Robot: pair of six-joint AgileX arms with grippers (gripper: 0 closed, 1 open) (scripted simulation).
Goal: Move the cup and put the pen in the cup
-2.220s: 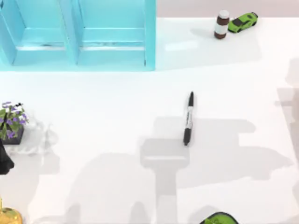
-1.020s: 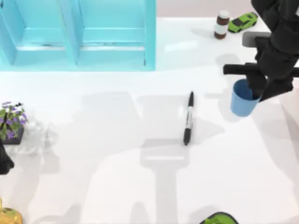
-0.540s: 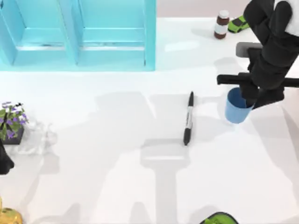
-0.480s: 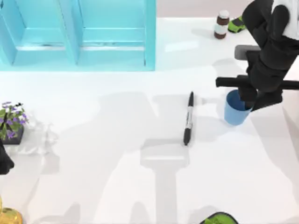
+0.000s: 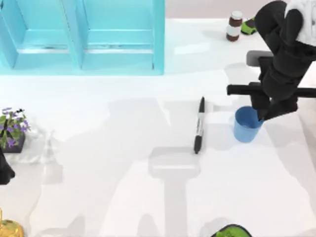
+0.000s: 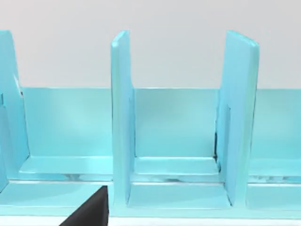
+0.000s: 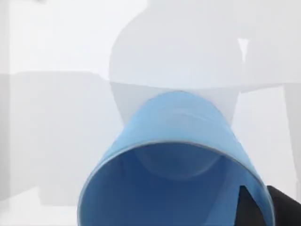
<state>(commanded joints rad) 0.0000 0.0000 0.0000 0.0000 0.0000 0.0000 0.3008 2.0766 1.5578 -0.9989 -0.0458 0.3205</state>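
Now right gripper [image 5: 260, 114] gripping cup [image 5: 245, 125], pen [image 5: 199, 125] beside

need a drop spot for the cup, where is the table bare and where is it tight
Bare: the middle, between the shelf unit, the flower pot and the pen. Tight: the right side, where the right gripper holds the cup, beside the pen.

A white table [image 5: 98, 173] carries a turquoise shelf unit [image 5: 81, 37] at upper left, a bottle [image 5: 233, 25] upper right, the pen [image 5: 199, 125] at centre, the cup [image 5: 246, 124] beside it, a potted plant [image 5: 12, 129] at left
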